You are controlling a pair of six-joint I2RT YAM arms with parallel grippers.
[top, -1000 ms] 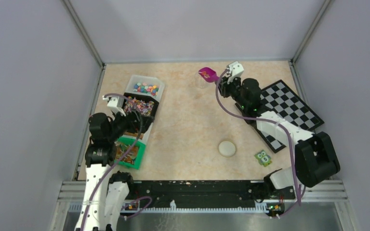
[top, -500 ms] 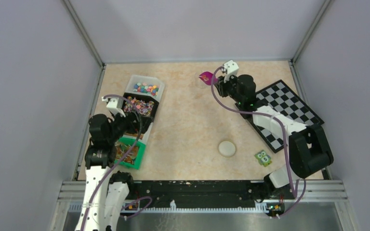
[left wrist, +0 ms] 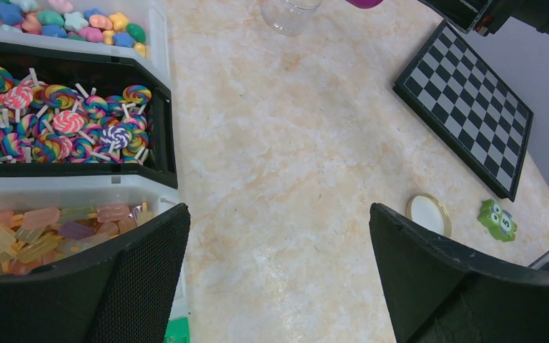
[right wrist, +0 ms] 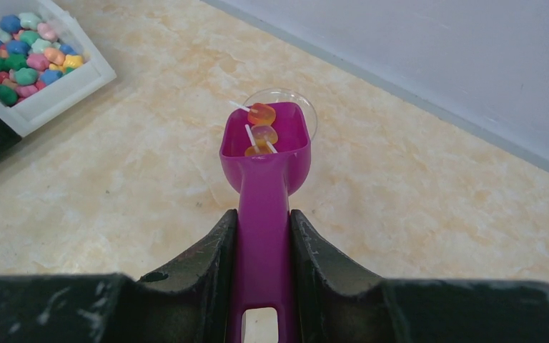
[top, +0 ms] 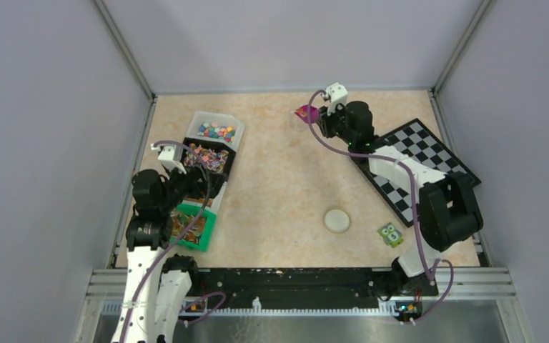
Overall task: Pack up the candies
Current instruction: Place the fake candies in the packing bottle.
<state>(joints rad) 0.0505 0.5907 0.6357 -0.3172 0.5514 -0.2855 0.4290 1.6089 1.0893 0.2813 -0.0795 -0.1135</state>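
My right gripper (right wrist: 263,218) is shut on the handle of a magenta scoop (right wrist: 264,153). The scoop bowl holds a few orange lollipop candies (right wrist: 261,114) and sits just over the mouth of a clear jar (right wrist: 280,93). In the top view the scoop (top: 307,112) and right gripper (top: 327,118) are at the far middle of the table. Tiny multicoloured candies (top: 216,131) fill a white bin at the far left, also seen in the left wrist view (left wrist: 71,18). My left gripper (left wrist: 279,211) is open and empty, beside the bins.
A black bin of swirl lollipops (left wrist: 57,125) and a white bin of translucent bar candies (left wrist: 36,229) sit nearer than the white bin. A green bin (top: 193,229) is nearest. A chessboard (top: 422,168) lies at the right. A round cream lid (top: 337,219) and a green owl block (top: 390,234) lie near the front.
My right gripper has shifted a little left and farther away with the scoop, bringing the scoop bowl over the jar. The left arm has not moved.
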